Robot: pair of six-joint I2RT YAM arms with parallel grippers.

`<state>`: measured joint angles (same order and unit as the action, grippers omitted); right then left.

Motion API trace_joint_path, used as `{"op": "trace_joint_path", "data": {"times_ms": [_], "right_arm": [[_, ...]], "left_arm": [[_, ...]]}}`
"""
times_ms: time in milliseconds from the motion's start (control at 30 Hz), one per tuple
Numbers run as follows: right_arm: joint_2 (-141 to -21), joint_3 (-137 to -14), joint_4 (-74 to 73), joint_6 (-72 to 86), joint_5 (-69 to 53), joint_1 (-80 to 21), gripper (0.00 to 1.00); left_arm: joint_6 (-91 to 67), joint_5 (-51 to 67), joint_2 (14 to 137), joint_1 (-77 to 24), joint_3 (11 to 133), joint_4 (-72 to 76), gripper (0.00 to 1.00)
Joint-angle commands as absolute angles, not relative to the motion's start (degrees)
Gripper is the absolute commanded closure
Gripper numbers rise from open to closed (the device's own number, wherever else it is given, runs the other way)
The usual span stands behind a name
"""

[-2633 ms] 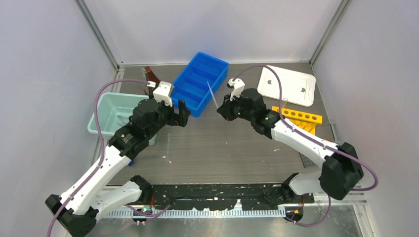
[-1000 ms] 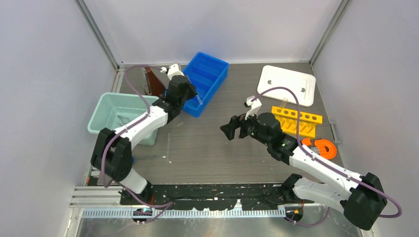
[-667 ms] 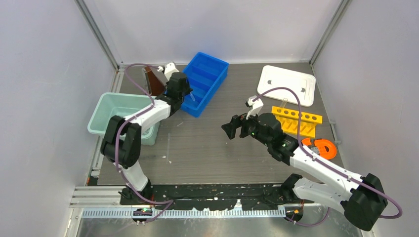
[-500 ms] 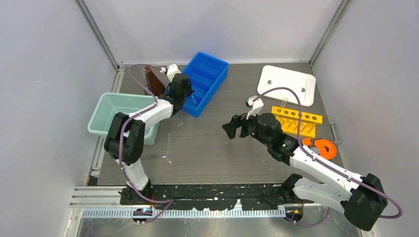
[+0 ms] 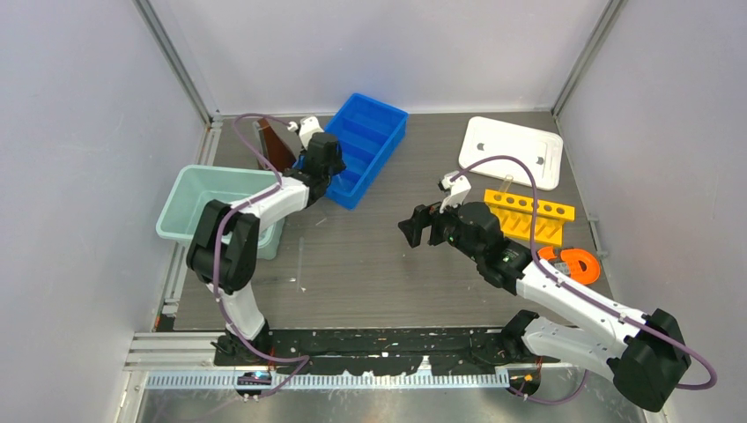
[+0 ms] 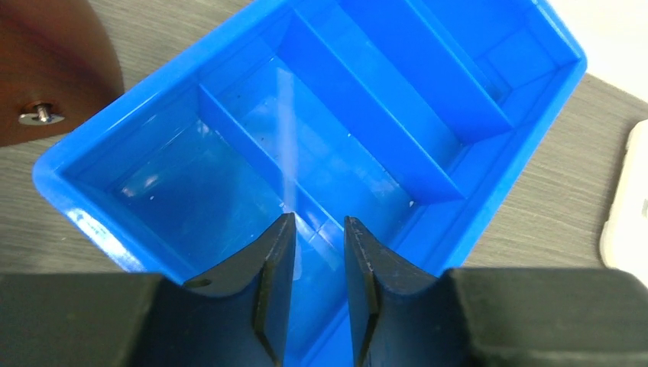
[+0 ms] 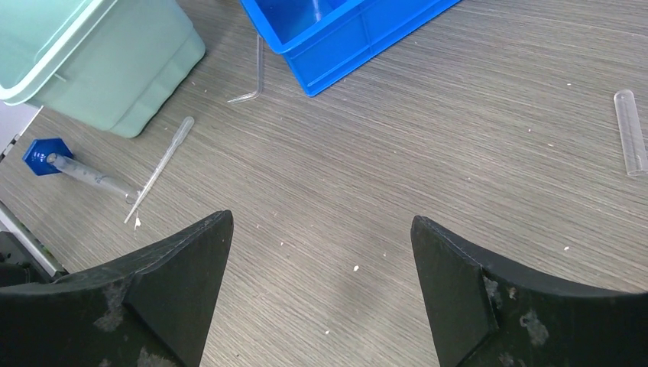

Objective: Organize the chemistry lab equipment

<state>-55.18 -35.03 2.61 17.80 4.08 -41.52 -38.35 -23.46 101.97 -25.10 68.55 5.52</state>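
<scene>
Starting at the left of the overhead view, you have a teal bin (image 5: 198,207) at the table's left edge. Your left arm reaches past it toward the upper middle of the frame. The left gripper (image 5: 333,174) hangs over the near end of the blue divided tray (image 5: 383,132), with a brown object (image 5: 280,148) just to its left. In the left wrist view the two fingers (image 6: 267,267) stand close together with a narrow strip of blue showing between them, so the jaws are only slightly apart. A thin clear glass rod (image 6: 284,130) runs from the left fingertip up across a divider inside the tray. You cannot tell whether that finger touches it, and it is not pinched between the two pads.

At the centre of the overhead view, your right gripper (image 5: 419,227) hovers above bare table, apart from the tray. The right wrist view shows its jaws spread wide with nothing between them. In that view, a blue-capped tube (image 7: 84,172) lies at the left edge near the bin, with a clear pipette (image 7: 160,168) just beside it. A bent glass tube (image 7: 256,73) lies just beside the tray's corner at the top, and a clear test tube (image 7: 630,141) lies alone at the right edge.

Farther right in the overhead view, the yellow holed rack (image 5: 528,211) sits just beyond the right forearm. The white lid (image 5: 513,152) lies flat above it in the upper right. An orange ring-shaped piece (image 5: 573,263) rests at the rack's lower right.
</scene>
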Motion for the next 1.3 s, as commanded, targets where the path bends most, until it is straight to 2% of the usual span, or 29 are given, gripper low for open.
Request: {"op": "trace_joint_path", "data": {"times_ms": [0,300,600,833,1033,1267], "right_arm": [[-55.54,-36.23,4.24,16.65,5.81,-41.66,0.07],[-55.05,-36.04,3.72,16.42,6.29,-41.72,0.07],[-54.85,-36.12,3.54,16.42,6.59,-41.71,0.07],[-54.83,-36.09,3.37,16.47,6.92,-41.66,0.07],[-54.89,-36.12,3.43,16.55,6.95,-41.66,0.07],[-54.06,-35.7,3.59,16.5,7.36,-41.62,0.07]], "left_arm": [[-35.76,-25.15,97.62,-24.87,69.43,1.37,0.66],[-26.28,-21.18,89.69,-24.96,71.31,-16.7,0.54],[-21.05,-15.28,81.5,-25.93,70.11,-36.32,0.51],[-22.53,-14.01,76.69,-27.48,64.82,-38.7,0.51],[-23.62,-13.83,80.55,-27.68,61.93,-40.0,0.51],[-26.27,-15.88,83.87,-27.69,55.78,-35.06,0.52]]}}
